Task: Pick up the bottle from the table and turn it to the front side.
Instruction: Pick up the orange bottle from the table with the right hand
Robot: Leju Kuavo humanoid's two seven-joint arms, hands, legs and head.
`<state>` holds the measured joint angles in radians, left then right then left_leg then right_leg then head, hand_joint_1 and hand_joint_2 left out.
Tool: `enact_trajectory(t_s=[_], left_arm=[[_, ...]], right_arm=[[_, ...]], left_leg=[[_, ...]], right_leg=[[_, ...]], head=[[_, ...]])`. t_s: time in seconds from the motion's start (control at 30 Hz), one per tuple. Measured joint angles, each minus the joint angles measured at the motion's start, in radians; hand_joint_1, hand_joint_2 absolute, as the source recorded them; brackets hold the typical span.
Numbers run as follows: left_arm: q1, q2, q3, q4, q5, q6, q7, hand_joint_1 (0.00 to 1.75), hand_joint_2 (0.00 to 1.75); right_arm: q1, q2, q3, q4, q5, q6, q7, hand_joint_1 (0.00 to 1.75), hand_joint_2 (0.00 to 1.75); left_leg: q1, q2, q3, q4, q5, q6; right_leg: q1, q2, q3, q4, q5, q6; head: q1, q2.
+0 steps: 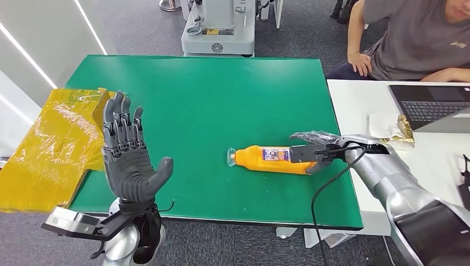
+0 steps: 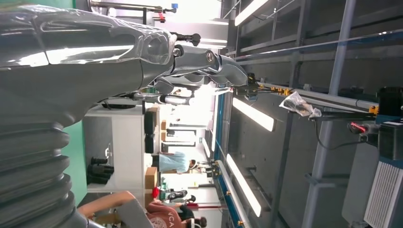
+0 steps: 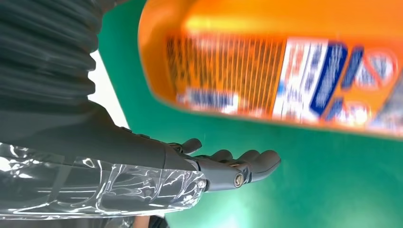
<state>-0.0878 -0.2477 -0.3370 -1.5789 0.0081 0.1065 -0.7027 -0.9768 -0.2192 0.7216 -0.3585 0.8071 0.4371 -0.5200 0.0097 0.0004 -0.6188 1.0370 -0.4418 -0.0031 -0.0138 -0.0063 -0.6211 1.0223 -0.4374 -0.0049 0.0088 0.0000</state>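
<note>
An orange bottle [image 1: 266, 159] with a clear cap and a white-and-blue label lies on its side on the green table [image 1: 210, 94], cap toward my left. My right hand [image 1: 316, 148] is at the bottle's base end, with fingers stretched along its far side and the thumb in front. In the right wrist view the bottle [image 3: 285, 61] is close and blurred, and green table shows between it and my right hand [image 3: 228, 168], whose fingers are barely curled. My left hand [image 1: 126, 158] is raised over the table's left front corner, palm open, fingers apart and pointing up, holding nothing. The left wrist view shows the left hand [image 2: 95, 61].
A yellow-taped cardboard piece [image 1: 50, 149] lies over the table's left edge. A white table [image 1: 360, 105] on the right carries a laptop [image 1: 432, 105] and a crumpled wrapper [image 1: 396, 128]; a person [image 1: 421, 39] sits behind it. A grey machine base [image 1: 219, 33] stands beyond the far edge.
</note>
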Motion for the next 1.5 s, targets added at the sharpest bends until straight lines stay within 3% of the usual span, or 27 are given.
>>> enact_trajectory(t_s=[0.5, 0.53, 0.63, 0.67, 0.83, 1.2, 1.33, 1.5], left_arm=[[0.003, -0.003, 0.015, 0.000, -0.001, -0.023, 0.000, 0.00, 1.75], [0.003, -0.003, 0.015, 0.000, 0.000, -0.025, 0.000, 0.00, 1.75], [0.003, -0.003, 0.015, 0.000, 0.000, -0.029, 0.000, 0.00, 1.75], [0.003, -0.004, 0.015, 0.000, 0.000, -0.031, 0.000, 0.00, 1.75], [0.003, -0.004, 0.015, 0.000, 0.000, -0.035, 0.000, 0.00, 1.75], [0.003, -0.004, 0.015, 0.001, 0.000, -0.035, 0.000, 0.00, 1.75], [0.003, -0.004, 0.015, 0.002, 0.000, -0.035, 0.000, 0.00, 1.75], [0.003, -0.005, 0.015, 0.003, -0.002, -0.049, 0.000, 0.00, 1.75]], right_arm=[[0.078, -0.010, 0.020, 0.020, -0.035, -0.071, -0.006, 0.00, 1.75], [0.082, -0.011, 0.020, 0.020, -0.039, -0.079, -0.007, 0.14, 1.75], [0.096, -0.017, 0.020, 0.020, -0.044, -0.109, -0.010, 1.19, 1.75], [0.101, -0.019, 0.020, 0.019, -0.045, -0.126, -0.013, 1.40, 1.75], [0.120, -0.023, 0.020, 0.013, -0.047, -0.186, -0.020, 1.41, 1.75], [0.125, -0.023, 0.020, 0.009, -0.050, -0.193, -0.021, 1.41, 1.75], [0.125, -0.024, 0.020, 0.008, -0.053, -0.193, -0.021, 1.58, 1.75], [0.134, -0.024, 0.020, 0.007, -0.059, -0.219, -0.021, 1.62, 1.75]], left_leg=[[0.000, 0.000, 0.000, 0.000, 0.000, 0.001], [0.000, 0.000, 0.000, 0.000, 0.000, 0.001], [0.000, 0.000, 0.001, 0.000, -0.001, 0.001], [0.000, 0.000, 0.001, 0.000, -0.001, 0.001], [0.000, 0.002, 0.002, 0.000, -0.001, 0.001], [0.000, 0.002, 0.003, 0.000, -0.001, 0.001], [0.000, 0.002, 0.003, 0.000, -0.001, 0.001], [0.000, 0.003, 0.003, 0.000, -0.001, 0.001]], right_leg=[[0.000, 0.000, 0.000, 0.000, 0.000, 0.000], [0.000, 0.000, 0.000, 0.000, 0.000, 0.000], [0.000, 0.000, 0.000, 0.000, 0.000, 0.000], [0.000, 0.000, 0.000, 0.000, 0.000, 0.000], [0.000, 0.002, 0.001, -0.001, 0.000, 0.000], [0.000, 0.002, 0.002, 0.000, 0.000, 0.000], [0.000, 0.003, 0.002, 0.000, 0.000, 0.000], [0.000, 0.003, 0.002, 0.000, 0.000, 0.000]], head=[[0.000, 0.000], [0.000, 0.000], [0.000, 0.000], [0.000, 0.000], [0.000, 0.000], [0.000, 0.000], [0.000, 0.000], [0.000, 0.000]])
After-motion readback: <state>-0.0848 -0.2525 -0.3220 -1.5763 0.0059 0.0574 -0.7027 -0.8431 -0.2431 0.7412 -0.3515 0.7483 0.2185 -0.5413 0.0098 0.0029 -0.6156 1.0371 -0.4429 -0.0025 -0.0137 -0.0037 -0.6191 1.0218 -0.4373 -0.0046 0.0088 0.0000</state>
